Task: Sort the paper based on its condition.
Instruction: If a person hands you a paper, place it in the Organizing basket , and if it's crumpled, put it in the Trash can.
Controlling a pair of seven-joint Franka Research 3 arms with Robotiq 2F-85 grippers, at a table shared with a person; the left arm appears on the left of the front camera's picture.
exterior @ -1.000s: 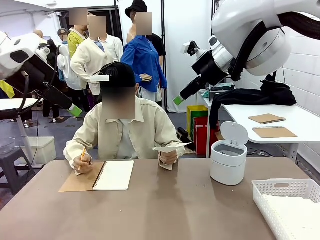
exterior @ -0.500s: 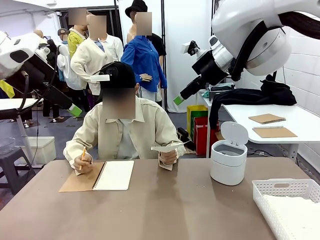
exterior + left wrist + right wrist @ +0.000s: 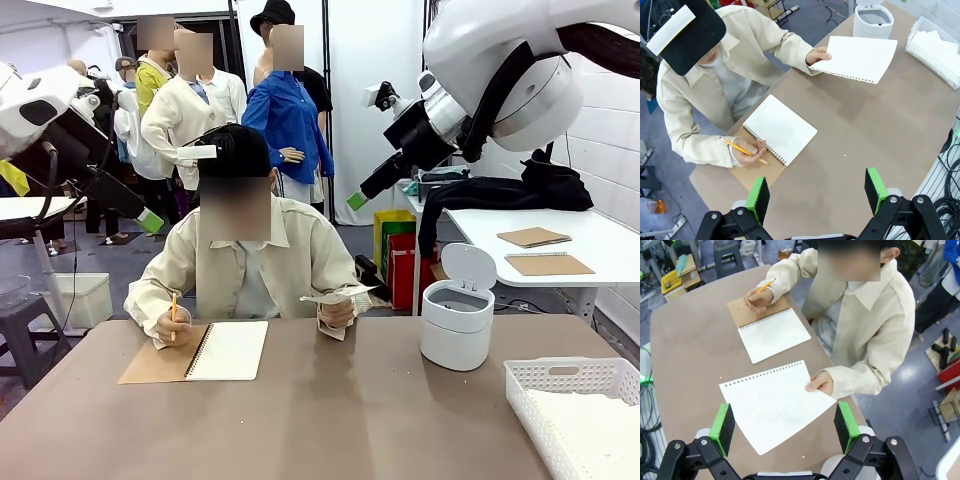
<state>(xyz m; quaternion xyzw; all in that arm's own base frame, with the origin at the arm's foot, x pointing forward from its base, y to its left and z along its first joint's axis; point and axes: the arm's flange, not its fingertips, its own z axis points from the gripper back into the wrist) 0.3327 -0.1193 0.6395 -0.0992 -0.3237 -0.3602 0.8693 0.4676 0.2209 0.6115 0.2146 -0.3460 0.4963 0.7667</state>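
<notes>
- The sheet [image 3: 775,407] hangs flat above the counter [image 3: 690,340], pinched at one edge by the person's hand [image 3: 821,383].
- The right fingers [image 3: 845,421] stand wide apart and empty, with the sheet straight ahead between them.
- The left fingers [image 3: 758,196], also spread and empty, face it well off, near the bin [image 3: 873,21]; the right arm looks nearer.
</notes>
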